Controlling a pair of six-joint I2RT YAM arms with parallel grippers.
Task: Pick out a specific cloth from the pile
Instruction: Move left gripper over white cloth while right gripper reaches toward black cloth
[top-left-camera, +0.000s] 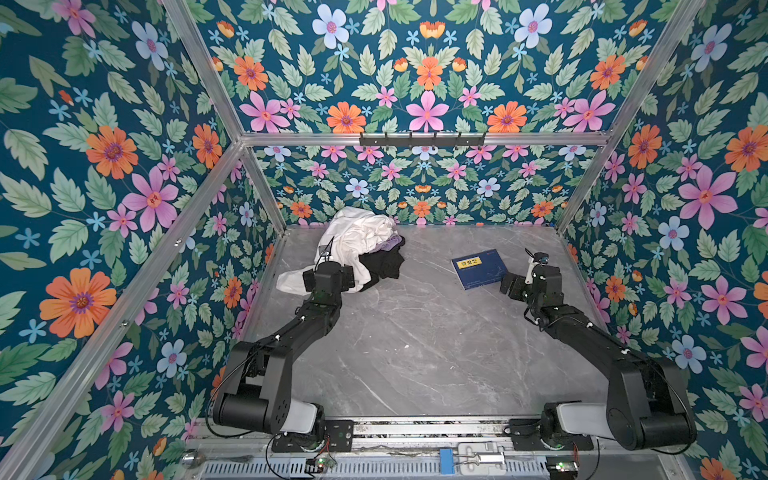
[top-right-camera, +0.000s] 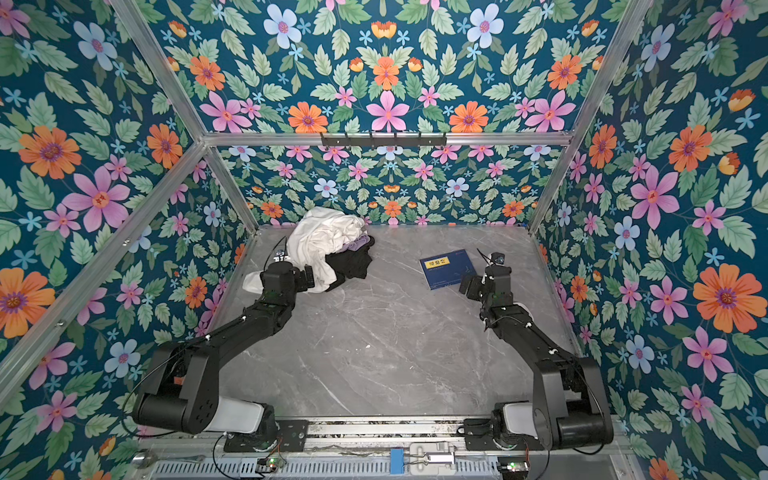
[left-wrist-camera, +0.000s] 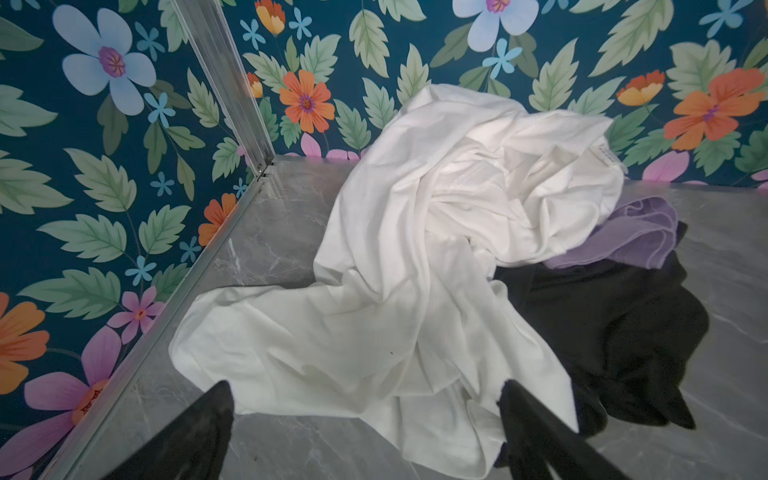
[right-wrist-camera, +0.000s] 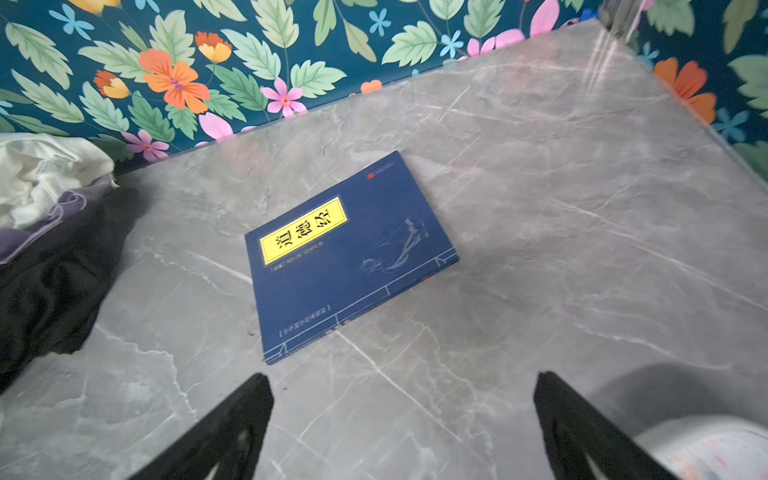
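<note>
- Top views both show the grey marble tabletop (top-left-camera: 415, 353), with the pile (top-left-camera: 361, 249) heaped at its far left corner.
- Biggest in the heap is the white garment (left-wrist-camera: 395, 270), which sprawls over the top and toward the left edge.
- Wanted is the black cloth (left-wrist-camera: 602, 324). It lies on the pile's side toward the table's middle, partly tucked under the white garment.
- Above the pile's near side hovers the left gripper (left-wrist-camera: 365, 384), jaws wide apart and empty, over white fabric rather than black.
- Well away from the pile, the right gripper (right-wrist-camera: 402, 375) hangs with jaws apart and empty, just short of the blue book (right-wrist-camera: 349, 253).
- Smallest is the lilac cloth (left-wrist-camera: 636, 237), resting on the black cloth's far part.
- My judgement is that the approach is in hand and nothing is grasped. The next move calls for shifting the left gripper over the exposed black fold and pinching black fabric only.
</note>
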